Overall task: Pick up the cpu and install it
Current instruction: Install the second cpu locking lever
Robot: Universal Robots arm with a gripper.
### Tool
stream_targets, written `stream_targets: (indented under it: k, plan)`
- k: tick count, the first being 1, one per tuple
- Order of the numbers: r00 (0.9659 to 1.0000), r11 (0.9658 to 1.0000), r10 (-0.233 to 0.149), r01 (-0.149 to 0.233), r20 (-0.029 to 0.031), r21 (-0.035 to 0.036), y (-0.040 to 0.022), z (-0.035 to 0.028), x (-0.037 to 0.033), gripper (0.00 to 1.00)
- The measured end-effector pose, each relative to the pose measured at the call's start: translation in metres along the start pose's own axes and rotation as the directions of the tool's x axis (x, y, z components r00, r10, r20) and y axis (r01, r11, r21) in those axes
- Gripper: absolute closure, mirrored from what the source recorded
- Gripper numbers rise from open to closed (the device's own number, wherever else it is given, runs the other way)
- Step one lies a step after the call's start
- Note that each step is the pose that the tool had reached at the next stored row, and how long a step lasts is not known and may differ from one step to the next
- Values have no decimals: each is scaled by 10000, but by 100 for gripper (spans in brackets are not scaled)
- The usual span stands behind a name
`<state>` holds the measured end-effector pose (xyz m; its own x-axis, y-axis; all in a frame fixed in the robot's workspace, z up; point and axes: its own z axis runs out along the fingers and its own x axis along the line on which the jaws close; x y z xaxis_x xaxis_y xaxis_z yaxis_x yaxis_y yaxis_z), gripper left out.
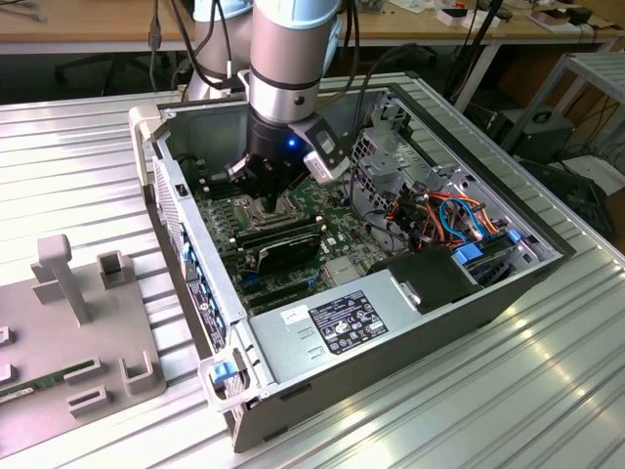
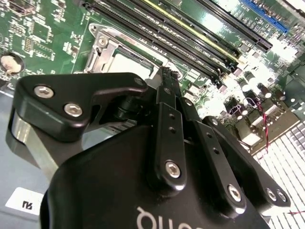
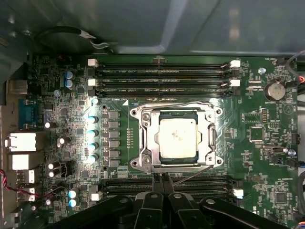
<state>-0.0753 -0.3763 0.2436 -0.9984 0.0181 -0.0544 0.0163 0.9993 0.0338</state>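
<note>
Across the whole exterior view, a ribbed metal table (image 1: 547,391) is being lit from above, its grooves running diagonally from the lower left toward the upper right of the frame. Along the top edge of that frame a wooden workbench (image 1: 107,24) is being seen, with dark floor space and loose cables beneath it, and a metal rack (image 1: 591,78) is standing at the upper right corner. At the lower left of the exterior view a grey fixture plate (image 1: 68,342) with upright holders is lying on the table. At the centre an open computer case (image 1: 391,342) is lying on its side, with bundled orange and blue cables toward its right half and a labelled power supply (image 1: 342,322) at its lower edge. The robot arm (image 1: 293,49) is being held down into the case from the top centre of the frame.

Inside the case a green motherboard (image 3: 62,95) is being shown, with long memory slots (image 3: 162,76) above and below the centre of the first wrist view. At the centre of that view the socket frame (image 3: 140,143) is surrounding the cpu (image 3: 177,138), which is lying flat inside the socket with its silver-grey top facing up. The gripper (image 3: 161,179) is being held just beside the socket at the bottom centre of the first wrist view, its fingers pressed together and holding nothing, apart from the cpu.
</note>
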Motion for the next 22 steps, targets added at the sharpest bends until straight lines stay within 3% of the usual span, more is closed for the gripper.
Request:
stream_targets:
  k: [4,12,22]
  plan:
    - [10000,10000,0,0,0,1,3,99,46,89]
    - [10000,10000,-1,1,0,20,0,238,114,89]
    - [10000,10000,-1,1,0,20,-2,286,131,89]
